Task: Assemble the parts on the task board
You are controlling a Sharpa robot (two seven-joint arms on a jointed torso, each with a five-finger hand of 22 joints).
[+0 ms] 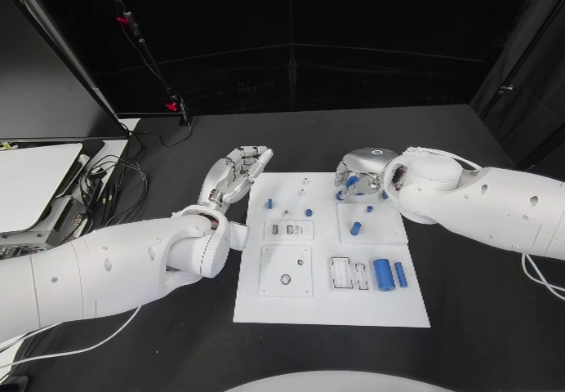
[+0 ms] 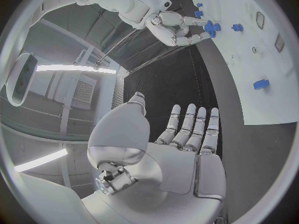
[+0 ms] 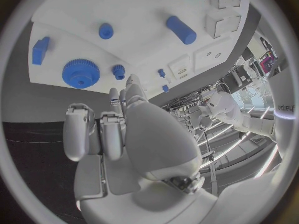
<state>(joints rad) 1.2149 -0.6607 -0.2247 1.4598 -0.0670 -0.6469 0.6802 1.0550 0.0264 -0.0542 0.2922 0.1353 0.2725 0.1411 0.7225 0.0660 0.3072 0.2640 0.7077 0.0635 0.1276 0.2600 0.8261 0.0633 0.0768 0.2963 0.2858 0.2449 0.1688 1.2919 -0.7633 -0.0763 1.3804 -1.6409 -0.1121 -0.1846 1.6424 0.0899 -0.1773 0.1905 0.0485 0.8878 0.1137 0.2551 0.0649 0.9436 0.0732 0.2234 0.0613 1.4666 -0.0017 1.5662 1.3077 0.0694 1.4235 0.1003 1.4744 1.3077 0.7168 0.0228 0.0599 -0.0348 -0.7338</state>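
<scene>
Near edge of the task board (image 1: 330, 314): bare white, nothing set on it. Just beyond, a row of recesses, and two blue cylinders lying flat side by side, the fat cylinder (image 1: 383, 273) and the thin cylinder (image 1: 400, 274), loose and parallel, probably laid out for pick-up rather than seated.

Mid board: a small blue peg (image 1: 356, 229) stands upright on the right plate; another small blue piece (image 1: 269, 203) sits toward the left edge, close to the left hand.

Left hand (image 1: 239, 173) hovers over the bench (image 1: 471, 327) just off the board's far-left corner, fingers straight and spread, palm empty; released, holding nothing. Judged as waiting clear so the other arm has room.

Far right corner: right hand (image 1: 362, 178) is bent down over the board, fingers curled in. From the right wrist view a blue gear (image 3: 81, 73) lies flat on the board just ahead of the fingertips, with a small blue knob (image 3: 118, 72) beside it. The fingers grasp nothing; the head view shows blue at the fingers but the right wrist view shows the gear clear of them.

Judged: early in the assembly, most parts unseated
</scene>
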